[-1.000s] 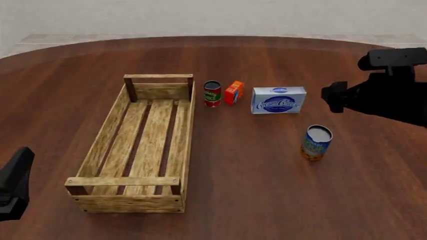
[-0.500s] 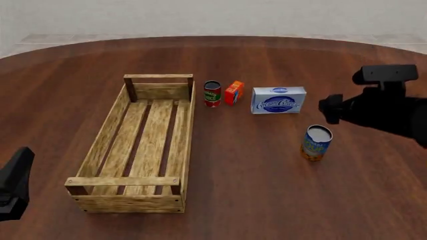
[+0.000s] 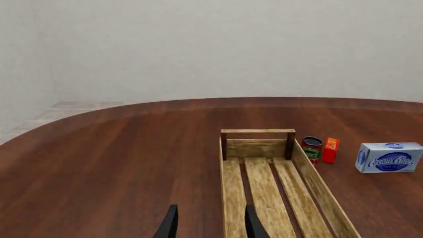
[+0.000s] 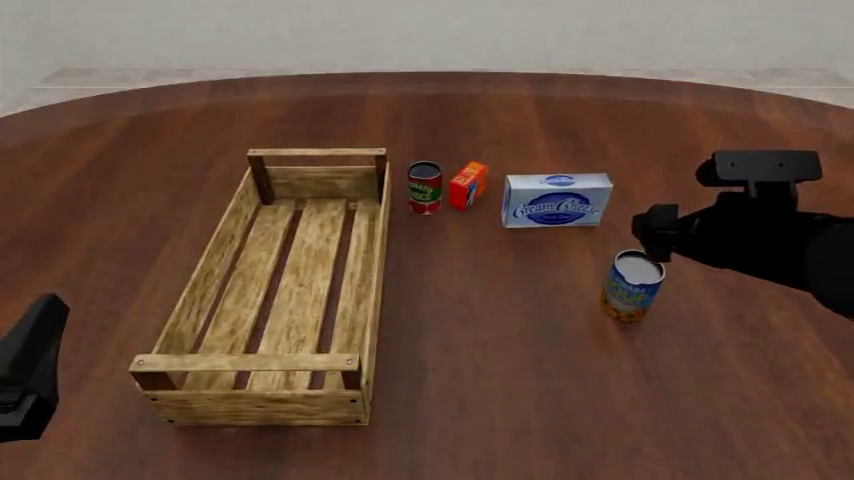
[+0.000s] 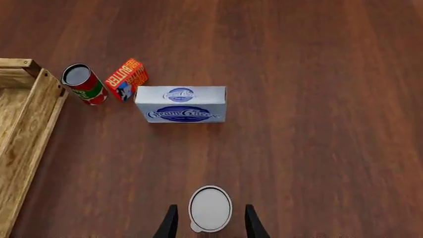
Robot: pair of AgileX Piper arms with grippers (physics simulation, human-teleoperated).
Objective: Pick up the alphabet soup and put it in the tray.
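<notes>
The alphabet soup (image 4: 631, 286) is a can with a blue, yellow and orange label and a silver lid. It stands upright on the table, right of centre. My right gripper (image 4: 653, 232) hovers just above and behind it. In the right wrist view the gripper (image 5: 210, 227) is open, and its two fingers flank the can's lid (image 5: 210, 208) from above without touching it. The tray (image 4: 254, 362), a long light-wood crate, lies empty at the left. My left gripper (image 3: 210, 228) is open and empty near the tray's (image 3: 258, 132) near left corner, and shows only partly in the front view (image 4: 27, 378).
A small red-and-green can (image 4: 424, 187), an orange butter box (image 4: 469, 185) and a blue-and-white cream cheese box (image 4: 558, 200) stand in a row behind the soup, right of the tray's far end. Brown table lies between the soup and the tray.
My right arm has come down and slightly left, from beside the cream cheese box to just over the alphabet soup. The left arm and all the objects have stayed still.
</notes>
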